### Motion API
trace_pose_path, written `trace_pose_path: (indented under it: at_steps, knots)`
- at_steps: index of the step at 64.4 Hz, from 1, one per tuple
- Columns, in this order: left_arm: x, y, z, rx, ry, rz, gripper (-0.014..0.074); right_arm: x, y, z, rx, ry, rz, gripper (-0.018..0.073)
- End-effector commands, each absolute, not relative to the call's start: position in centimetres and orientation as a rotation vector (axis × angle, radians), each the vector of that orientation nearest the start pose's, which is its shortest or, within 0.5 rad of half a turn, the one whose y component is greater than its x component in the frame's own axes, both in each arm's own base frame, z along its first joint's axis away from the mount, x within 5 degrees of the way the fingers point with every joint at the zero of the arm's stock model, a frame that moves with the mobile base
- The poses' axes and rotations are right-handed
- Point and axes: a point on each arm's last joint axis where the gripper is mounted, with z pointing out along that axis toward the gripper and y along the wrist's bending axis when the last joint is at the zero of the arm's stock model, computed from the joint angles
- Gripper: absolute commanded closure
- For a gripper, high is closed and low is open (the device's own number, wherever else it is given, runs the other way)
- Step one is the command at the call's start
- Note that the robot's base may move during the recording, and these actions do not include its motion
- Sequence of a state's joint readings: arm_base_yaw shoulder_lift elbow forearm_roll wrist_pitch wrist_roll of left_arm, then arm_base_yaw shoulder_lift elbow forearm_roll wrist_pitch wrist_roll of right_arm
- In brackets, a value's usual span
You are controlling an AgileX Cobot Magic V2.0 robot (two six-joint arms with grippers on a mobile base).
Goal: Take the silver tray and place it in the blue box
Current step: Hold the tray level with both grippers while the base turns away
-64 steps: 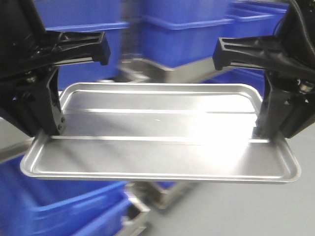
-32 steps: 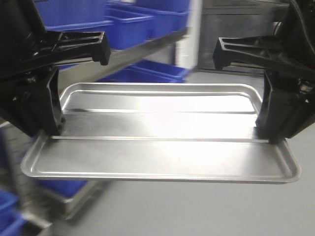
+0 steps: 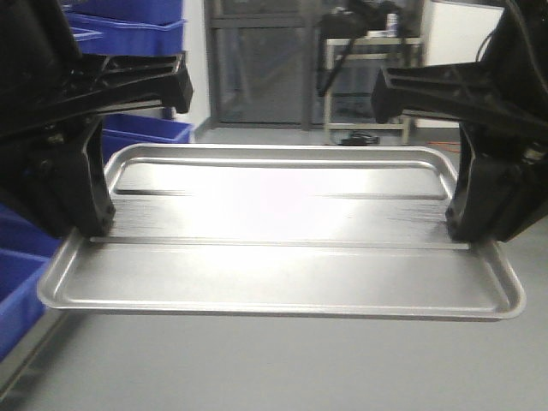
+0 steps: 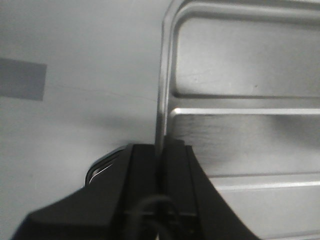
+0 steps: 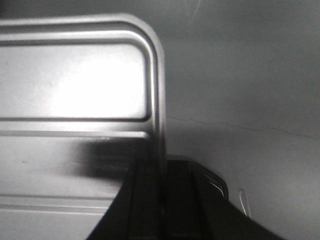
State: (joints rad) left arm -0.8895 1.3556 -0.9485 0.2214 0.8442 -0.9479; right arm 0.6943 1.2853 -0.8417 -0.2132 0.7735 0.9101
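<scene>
The silver tray (image 3: 282, 248) hangs level in the air above a smooth grey floor (image 3: 342, 368), carried between the two arms and touching nothing else. It is a shallow rectangle of shiny brushed metal with rounded corners and a low raised rim. Two long parallel ridges run along its bottom, and a bright glare washes out the middle. The left gripper (image 3: 86, 231), matte black plastic with blocky angular fingers, is pinched onto the tray's left short rim. In the left wrist view the left gripper (image 4: 162, 150) has its two dark pads pressed together on the thin upturned edge of the tray (image 4: 250, 125), one pad inside the rim and one outside. The right gripper (image 3: 467, 233) clamps the opposite short rim in the same way. The right wrist view shows the right gripper (image 5: 162, 170) tight on the edge just short of the rounded corner of the tray (image 5: 75, 90). At the left of the front view stand blue crates (image 3: 145, 128) of glossy plastic with thick rims, stacked and well off to the side of the tray. Behind the tray, out of focus, are a dark doorway (image 3: 257, 60) and a pale metal-framed cart (image 3: 368, 81). A darker grey rectangular patch (image 4: 22, 79) marks the floor in the left wrist view.
</scene>
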Motion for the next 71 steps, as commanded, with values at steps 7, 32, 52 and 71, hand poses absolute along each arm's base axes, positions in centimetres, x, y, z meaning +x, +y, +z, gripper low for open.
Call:
trace_pose_path:
  at_steps: [7, 32, 52, 71]
  knots:
    - [17.57, -18.91, 28.19, 0.064, 2.67, -0.326, 0.07, 19.45, 14.07, 27.28, 0.104, 2.615, 0.287, 0.0501]
    - [17.57, -18.91, 28.19, 0.064, 2.67, -0.326, 0.07, 19.45, 14.07, 27.28, 0.104, 2.615, 0.287, 0.0501]
    - [17.57, -18.91, 28.19, 0.064, 2.67, -0.326, 0.07, 19.45, 14.07, 27.28, 0.104, 2.615, 0.287, 0.0501]
    - [17.57, -18.91, 28.19, 0.064, 2.67, -0.326, 0.07, 19.45, 14.07, 27.28, 0.104, 2.615, 0.287, 0.0501]
